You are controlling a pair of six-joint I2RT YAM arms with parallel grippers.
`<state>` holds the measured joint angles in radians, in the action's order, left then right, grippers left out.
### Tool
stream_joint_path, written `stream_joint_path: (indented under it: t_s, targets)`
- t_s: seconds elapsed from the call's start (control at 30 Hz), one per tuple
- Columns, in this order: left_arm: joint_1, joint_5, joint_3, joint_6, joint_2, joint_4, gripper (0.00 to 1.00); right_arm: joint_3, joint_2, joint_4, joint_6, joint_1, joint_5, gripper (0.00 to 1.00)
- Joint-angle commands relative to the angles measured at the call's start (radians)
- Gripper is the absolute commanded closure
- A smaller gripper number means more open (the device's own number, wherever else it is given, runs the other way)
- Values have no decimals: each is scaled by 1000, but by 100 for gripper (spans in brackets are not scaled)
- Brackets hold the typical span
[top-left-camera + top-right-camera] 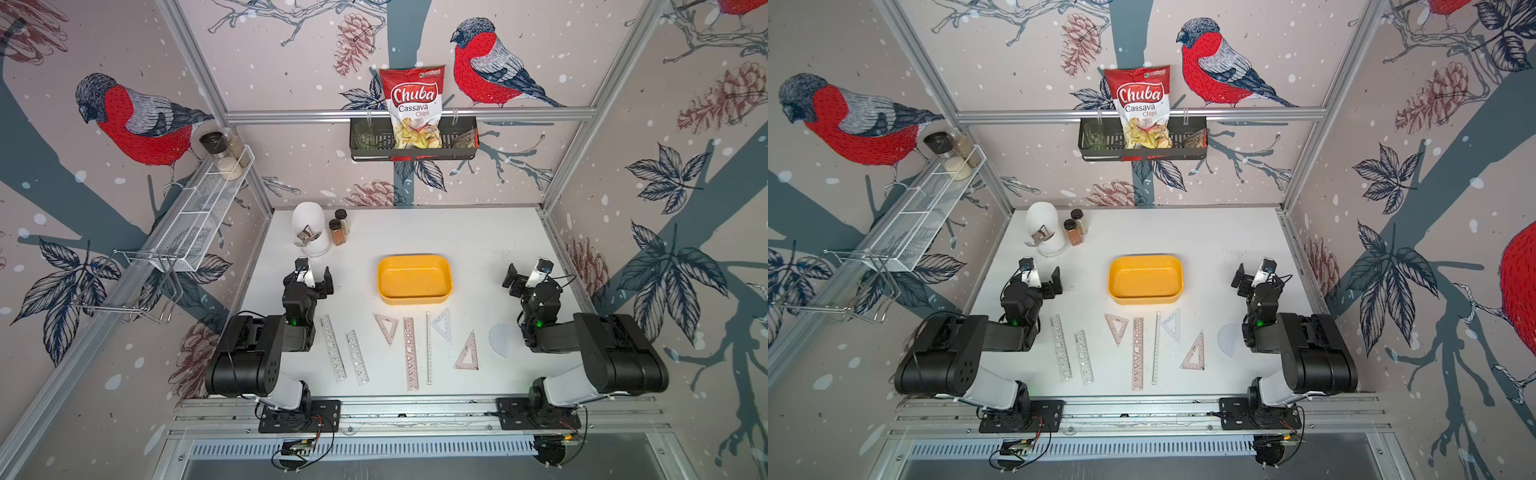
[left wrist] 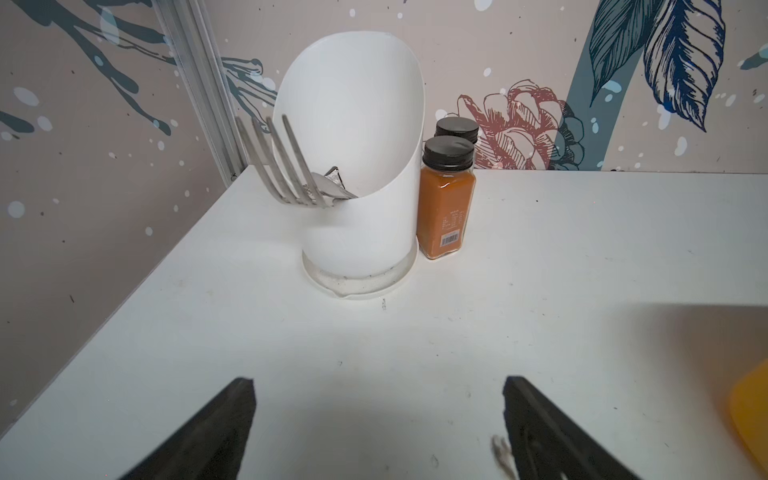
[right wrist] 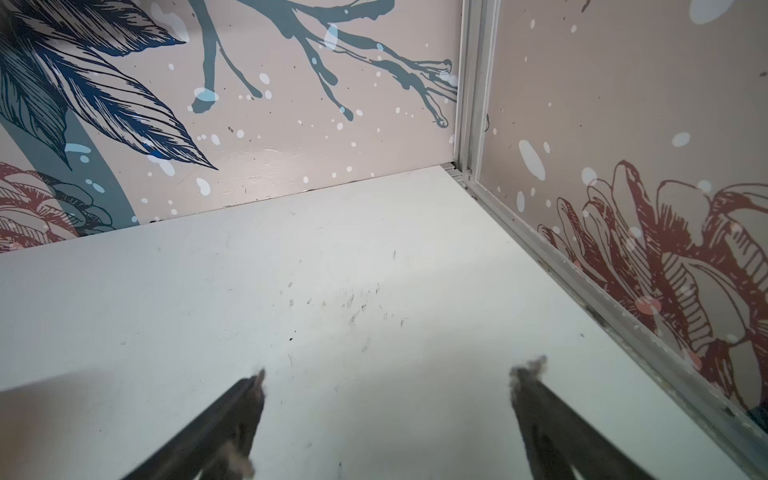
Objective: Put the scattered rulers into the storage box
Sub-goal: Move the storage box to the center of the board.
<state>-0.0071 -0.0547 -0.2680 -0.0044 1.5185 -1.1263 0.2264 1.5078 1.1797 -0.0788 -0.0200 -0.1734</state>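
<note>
Eight see-through rulers (image 1: 332, 348) lie flat on a white table (image 1: 478, 249), in a loose row near its front edge, between the two arms: four straight rulers (image 1: 410, 353), three set squares (image 1: 466, 366) and one protractor (image 1: 500, 338). The straight ones run front to back, the two leftmost slightly tilted. One yellow storage box (image 1: 415, 300), empty, sits just behind the row, its long axis left to right. The left gripper (image 2: 378, 386) and right gripper (image 3: 386, 374) stand either side of the box, jaws spread wide, holding nothing
</note>
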Motion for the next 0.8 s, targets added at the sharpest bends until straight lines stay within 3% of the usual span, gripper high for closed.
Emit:
stream_joint_path:
  t_s: [0.0,0.33,0.4,0.47,0.5,0.6,0.77]
  targets:
    - [-1,-2,-2,-8,2,-47,4,4,0,41,8,-1,11,0]
    - [4,7,-2,-11,-1,-42,4,7,1,37,7,2,17,0]
    - [-14,-112,-22,-30,-33,18,4,0,-4,44,7,0,15,0]
    - [-21,-187,-82,-59,-118,190,5,-5,-33,59,26,-27,-41,0]
    - [-26,-194,-85,-56,-162,221,5,15,-67,-1,44,-47,-61,0]
    - [-70,-214,-133,-144,-305,398,5,212,-151,-451,-27,-117,-170,0]
    - [-258,-210,-327,-342,-411,851,10,527,-82,-1004,-221,-285,-212,0]
